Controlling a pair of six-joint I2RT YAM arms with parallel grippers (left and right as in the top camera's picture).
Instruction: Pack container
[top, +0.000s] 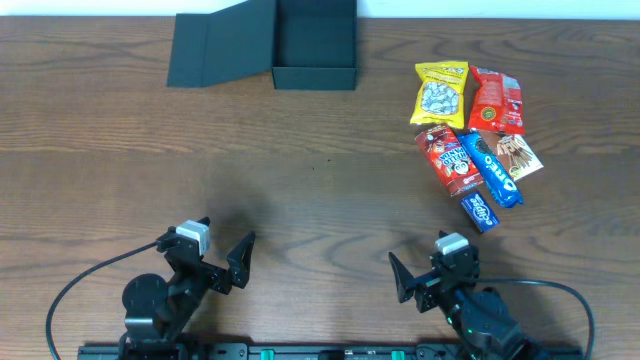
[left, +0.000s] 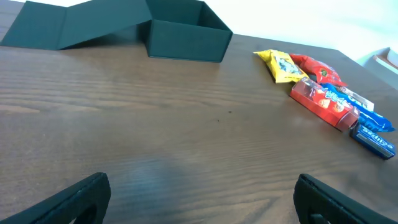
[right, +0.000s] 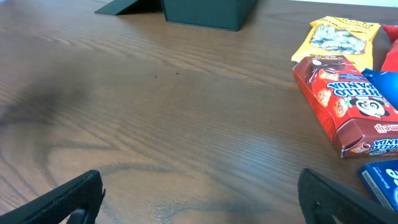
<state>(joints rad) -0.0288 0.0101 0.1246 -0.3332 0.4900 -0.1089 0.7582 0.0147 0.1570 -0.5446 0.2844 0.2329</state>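
1. At the table's (top: 300, 180) far edge, left of centre: container (top: 314, 77) stands open, lid flap folded out leftward.
2. Left gripper (top: 227, 232): jaws wide apart, holding nothing.
3. Right gripper (top: 420, 250): same, wide and empty.

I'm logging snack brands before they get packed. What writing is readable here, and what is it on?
"OREO": on the long blue packet.
"HELLO PANDA": upright in the right wrist view, on the red carton.
"eclipse": on the small blue pack.
Too small or blurred to read: the print on the yellow bag, the red bag and the brown packet.
No writing shows on the dark green box.
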